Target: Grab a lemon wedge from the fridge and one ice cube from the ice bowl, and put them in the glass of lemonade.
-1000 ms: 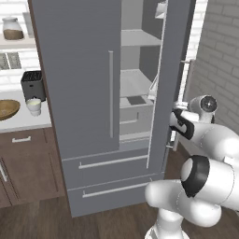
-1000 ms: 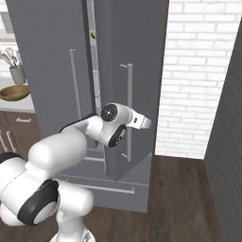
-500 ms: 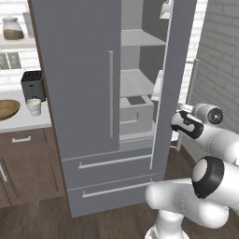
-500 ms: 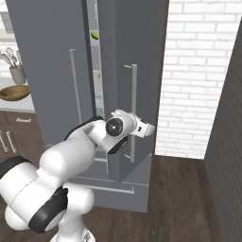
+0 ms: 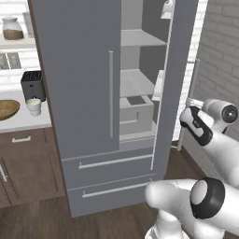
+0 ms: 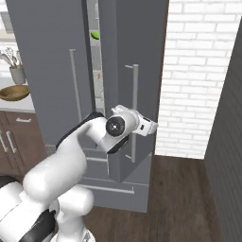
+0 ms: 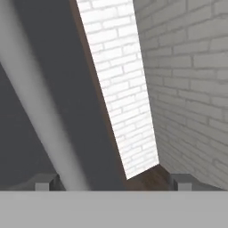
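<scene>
The grey fridge (image 5: 79, 93) has its left door shut and its right door (image 6: 137, 56) swung wide open, baring the shelves. My gripper (image 7: 113, 182) is open, its fingertips (image 7: 44, 181) spread wide; the door's bar handle (image 7: 44, 111) runs between them, close to the left tip. The same gripper (image 6: 153, 125) sits beside the handle (image 6: 133, 113) at mid height. A small green piece (image 6: 95, 35) shows in the door gap; I cannot tell if it is the lemon wedge. The ice bowl (image 5: 7, 109) and the glass of lemonade (image 5: 33, 106) stand on the left counter. The ice cube is out of view.
A dark toaster (image 5: 31, 84) stands behind the cup. A grey box (image 5: 135, 112) sits on the lower fridge shelf. Two drawers (image 5: 112, 161) lie below the doors. A white brick wall (image 6: 194, 80) is right of the open door, with wooden floor (image 6: 179, 198) below.
The jaws have spread wide and let go of the door handle. The right door has swung further open, and my hand has moved right with it.
</scene>
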Robot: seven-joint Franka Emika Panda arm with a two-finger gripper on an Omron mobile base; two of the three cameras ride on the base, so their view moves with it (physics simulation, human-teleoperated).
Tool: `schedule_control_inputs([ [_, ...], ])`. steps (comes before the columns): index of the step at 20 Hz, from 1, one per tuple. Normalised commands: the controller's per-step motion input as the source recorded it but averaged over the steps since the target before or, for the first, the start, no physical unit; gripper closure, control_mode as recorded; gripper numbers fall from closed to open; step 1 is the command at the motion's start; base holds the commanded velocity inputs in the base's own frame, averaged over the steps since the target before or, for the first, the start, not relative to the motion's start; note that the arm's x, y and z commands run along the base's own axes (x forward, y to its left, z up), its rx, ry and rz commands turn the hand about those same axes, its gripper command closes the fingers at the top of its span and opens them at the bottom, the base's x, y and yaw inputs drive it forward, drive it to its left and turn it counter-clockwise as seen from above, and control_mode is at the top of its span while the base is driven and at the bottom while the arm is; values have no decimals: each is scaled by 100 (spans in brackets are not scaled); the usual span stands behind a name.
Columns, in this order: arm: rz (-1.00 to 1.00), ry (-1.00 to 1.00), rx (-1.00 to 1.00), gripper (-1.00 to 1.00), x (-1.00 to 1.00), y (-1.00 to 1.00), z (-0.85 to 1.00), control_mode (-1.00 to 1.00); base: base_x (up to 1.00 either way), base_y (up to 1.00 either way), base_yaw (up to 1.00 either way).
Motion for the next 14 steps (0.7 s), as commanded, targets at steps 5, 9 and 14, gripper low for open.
schedule_control_inputs([
  [5,0,-3,4,-100,-78,-11,93,-100,0,0,0],
  [9,3,3,0,-100,-85,0,100,-100,0,0,0],
  [14,8,4,-5,-100,-96,6,100,-100,0,0,0],
])
